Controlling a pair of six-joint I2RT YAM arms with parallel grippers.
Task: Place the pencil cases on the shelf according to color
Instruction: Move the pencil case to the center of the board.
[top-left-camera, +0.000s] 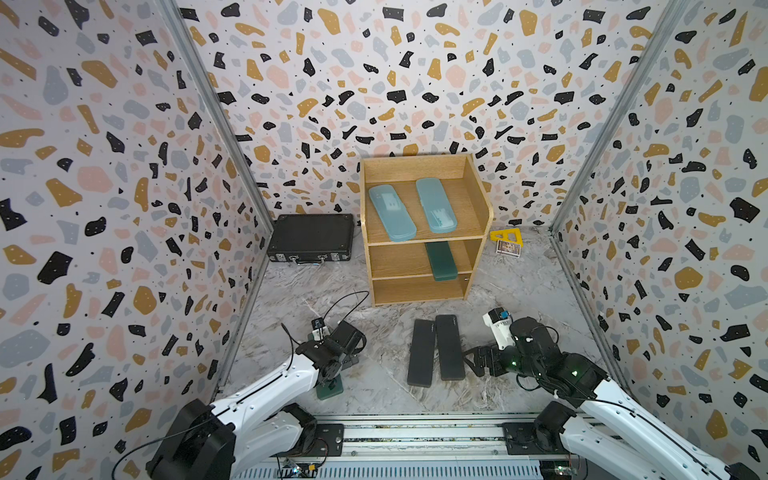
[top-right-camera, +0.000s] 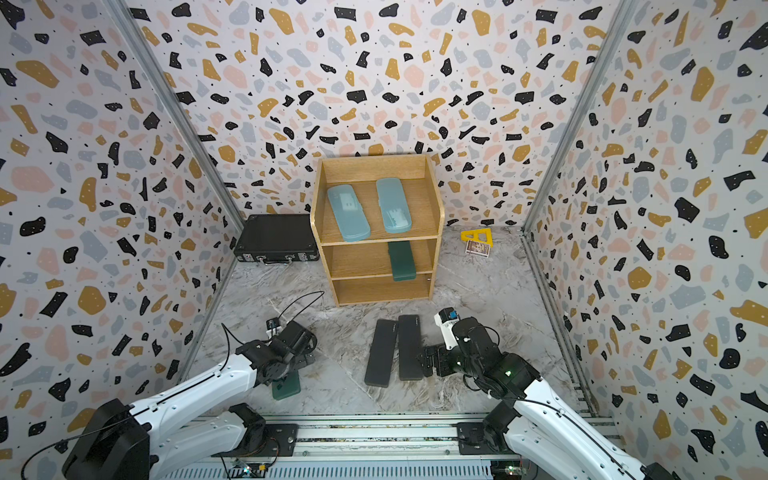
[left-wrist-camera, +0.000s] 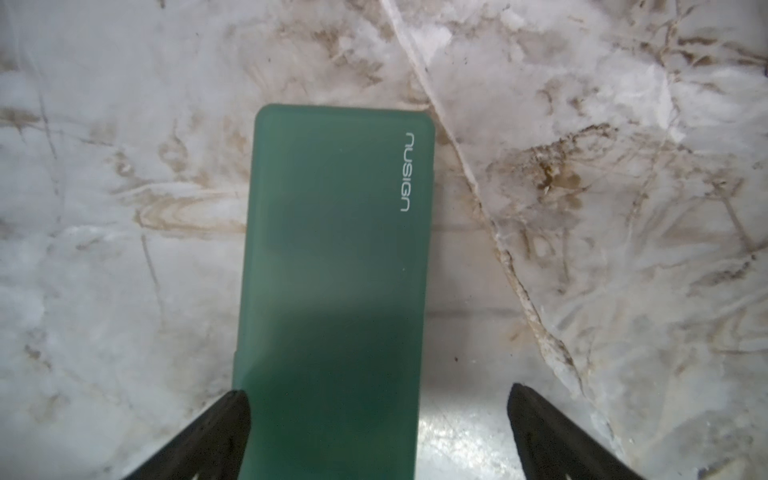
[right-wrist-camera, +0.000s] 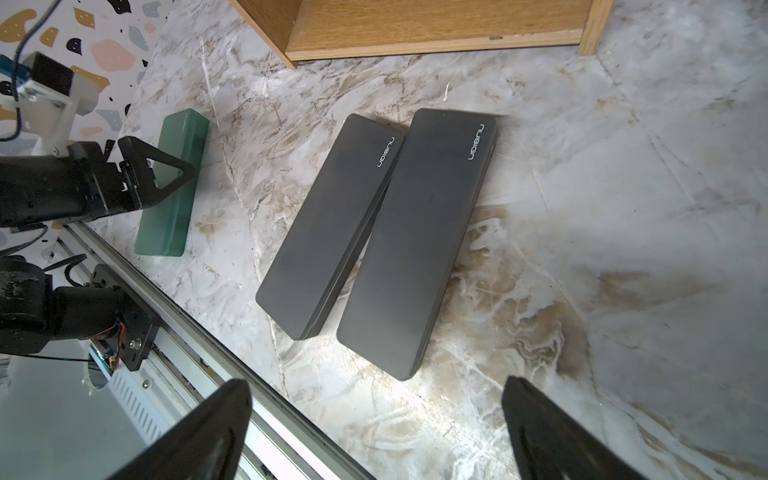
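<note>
A blue case and a second blue case lie side by side, a little apart, on the top tier of the shelf. The shelf stands against the back wall in the middle of both top views. A green case lies on the middle tier, at its right side, and its near end pokes out a bit over the front edge. The other green case lies flat on the marble floor at the lower left of the top views, mostly hidden there under the left arm. The left gripper hangs right over this case with its jaws spread wide, grasping nothing. One finger is by the long edge of the case and the other is out over bare floor; I cannot tell if either touches the case. A black case and a second black case lie flat on the floor in front of the shelf, close side by side and touching at their far ends. The right gripper is well above the floor, just right of them in the top views, jaws wide apart and empty. A black briefcase lies left of the shelf by the wall. A yellow ruler and a small box lie right of the shelf.
</note>
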